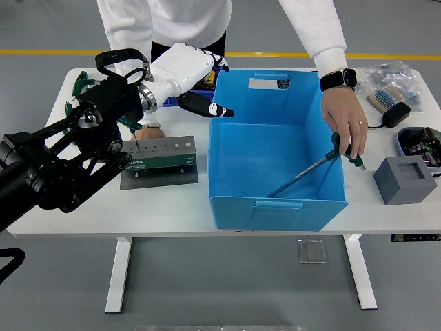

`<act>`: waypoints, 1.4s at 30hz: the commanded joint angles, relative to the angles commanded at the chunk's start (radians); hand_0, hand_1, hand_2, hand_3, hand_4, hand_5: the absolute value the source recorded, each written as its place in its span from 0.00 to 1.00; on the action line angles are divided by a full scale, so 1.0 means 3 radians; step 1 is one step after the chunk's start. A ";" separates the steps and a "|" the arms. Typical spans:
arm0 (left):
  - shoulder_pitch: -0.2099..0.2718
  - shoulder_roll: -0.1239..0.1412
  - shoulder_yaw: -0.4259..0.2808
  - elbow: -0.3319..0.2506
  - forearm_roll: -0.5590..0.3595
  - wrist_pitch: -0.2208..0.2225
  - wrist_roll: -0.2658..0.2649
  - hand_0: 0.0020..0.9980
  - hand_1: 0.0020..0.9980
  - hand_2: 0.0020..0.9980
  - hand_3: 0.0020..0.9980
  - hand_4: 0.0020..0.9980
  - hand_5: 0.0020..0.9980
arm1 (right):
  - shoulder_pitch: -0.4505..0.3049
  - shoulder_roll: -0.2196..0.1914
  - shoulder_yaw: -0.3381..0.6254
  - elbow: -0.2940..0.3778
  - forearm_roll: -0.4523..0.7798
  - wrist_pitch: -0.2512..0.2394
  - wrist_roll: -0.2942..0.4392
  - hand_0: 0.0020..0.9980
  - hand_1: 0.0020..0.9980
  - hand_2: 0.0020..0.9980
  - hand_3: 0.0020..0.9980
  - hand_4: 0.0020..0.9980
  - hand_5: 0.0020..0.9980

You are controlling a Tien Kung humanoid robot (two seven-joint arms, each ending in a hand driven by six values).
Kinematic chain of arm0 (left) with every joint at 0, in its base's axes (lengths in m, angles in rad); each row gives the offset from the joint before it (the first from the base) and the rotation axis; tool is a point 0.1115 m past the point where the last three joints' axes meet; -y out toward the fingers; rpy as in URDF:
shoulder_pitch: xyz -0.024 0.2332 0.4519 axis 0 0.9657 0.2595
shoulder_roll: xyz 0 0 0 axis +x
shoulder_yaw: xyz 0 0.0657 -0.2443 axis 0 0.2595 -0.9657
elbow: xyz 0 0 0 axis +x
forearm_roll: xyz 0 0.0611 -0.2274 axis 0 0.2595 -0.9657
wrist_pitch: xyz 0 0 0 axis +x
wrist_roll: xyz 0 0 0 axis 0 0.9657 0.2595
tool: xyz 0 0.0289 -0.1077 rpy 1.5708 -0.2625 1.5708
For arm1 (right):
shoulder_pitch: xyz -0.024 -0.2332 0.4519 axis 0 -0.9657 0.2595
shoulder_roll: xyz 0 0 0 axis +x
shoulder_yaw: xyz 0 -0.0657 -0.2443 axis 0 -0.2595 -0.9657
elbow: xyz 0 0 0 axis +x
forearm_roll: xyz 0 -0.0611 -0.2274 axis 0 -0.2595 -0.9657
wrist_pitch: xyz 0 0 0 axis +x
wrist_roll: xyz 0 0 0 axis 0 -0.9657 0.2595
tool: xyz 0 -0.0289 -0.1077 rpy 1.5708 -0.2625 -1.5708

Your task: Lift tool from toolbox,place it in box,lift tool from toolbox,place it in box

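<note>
So, starting at the far left, you've got green-handled tools lying on the white table. Your left hand hovers above the gray tool holder, just left of the blue box, fingers loosely extended, holding nothing. Inside the box, one tool leans against the right wall, its green handle up at the rim. A person's hand grips that handle. Far right sits a gray block.
</note>
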 joint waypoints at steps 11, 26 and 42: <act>0.1083 -0.0204 -0.1332 -0.0497 -0.0405 0.0642 0.0533 0.42 0.57 0.65 0.75 0.97 0.73 | -0.0027 0.0033 0.0007 0.0000 0.0033 -0.0017 0.0009 0.59 0.54 0.61 0.59 0.81 0.82; 0.1987 -0.0489 -0.2097 -0.1084 -0.2454 0.1692 0.0831 0.33 0.51 0.62 0.73 0.84 0.73 | -0.0037 0.0048 -0.0006 0.0000 0.0071 -0.0030 0.0015 0.59 0.54 0.61 0.59 0.81 0.82; 0.2241 -0.0571 -0.1817 -0.1023 -0.4708 0.2100 0.0258 0.33 0.52 0.63 0.84 0.82 0.90 | -0.0037 0.0058 0.0024 0.0000 0.0029 -0.0028 0.0003 0.58 0.54 0.61 0.58 0.80 0.83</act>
